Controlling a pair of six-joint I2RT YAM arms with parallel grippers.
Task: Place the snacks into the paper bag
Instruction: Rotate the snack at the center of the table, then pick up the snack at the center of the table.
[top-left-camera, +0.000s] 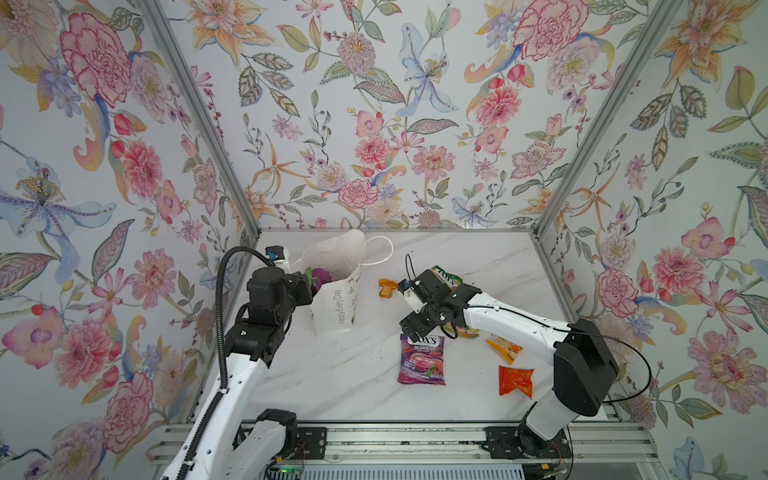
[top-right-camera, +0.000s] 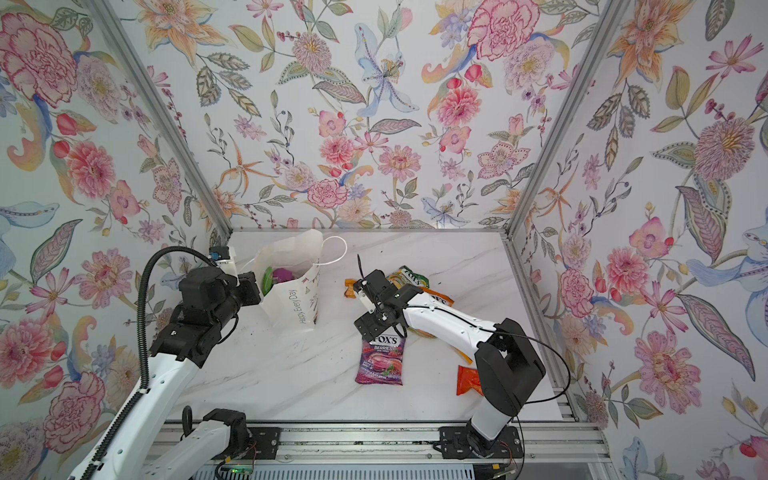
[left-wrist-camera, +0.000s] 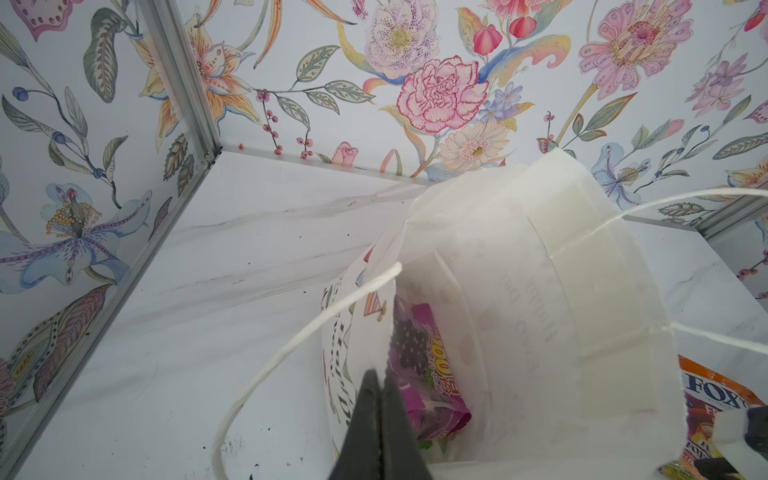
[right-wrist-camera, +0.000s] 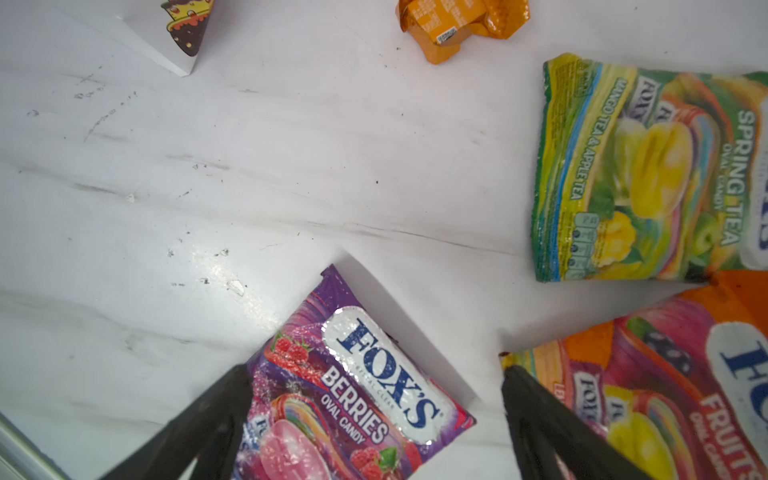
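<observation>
The white paper bag (top-left-camera: 337, 291) (top-right-camera: 293, 299) stands open at the back left, with a purple packet (left-wrist-camera: 419, 374) and a green one (top-right-camera: 268, 278) inside. My left gripper (left-wrist-camera: 380, 380) (top-left-camera: 305, 284) is shut on the bag's near rim. My right gripper (right-wrist-camera: 374, 374) (top-left-camera: 415, 328) hangs open over the top end of a purple FOX'S Berries packet (right-wrist-camera: 353, 399) (top-left-camera: 422, 359), without touching it. Beside it lie a green Spring Tea packet (right-wrist-camera: 640, 174) and an orange Fruits packet (right-wrist-camera: 665, 374). A small orange sachet (top-left-camera: 387, 288) lies between the bag and the right gripper.
An orange-red packet (top-left-camera: 515, 380) and a yellow-orange sachet (top-left-camera: 505, 348) lie under my right arm near the right wall. The bag's cord handle (left-wrist-camera: 291, 349) loops out above the marble table (top-left-camera: 332, 374). Floral walls close in three sides; a metal rail (top-left-camera: 395, 440) runs along the front.
</observation>
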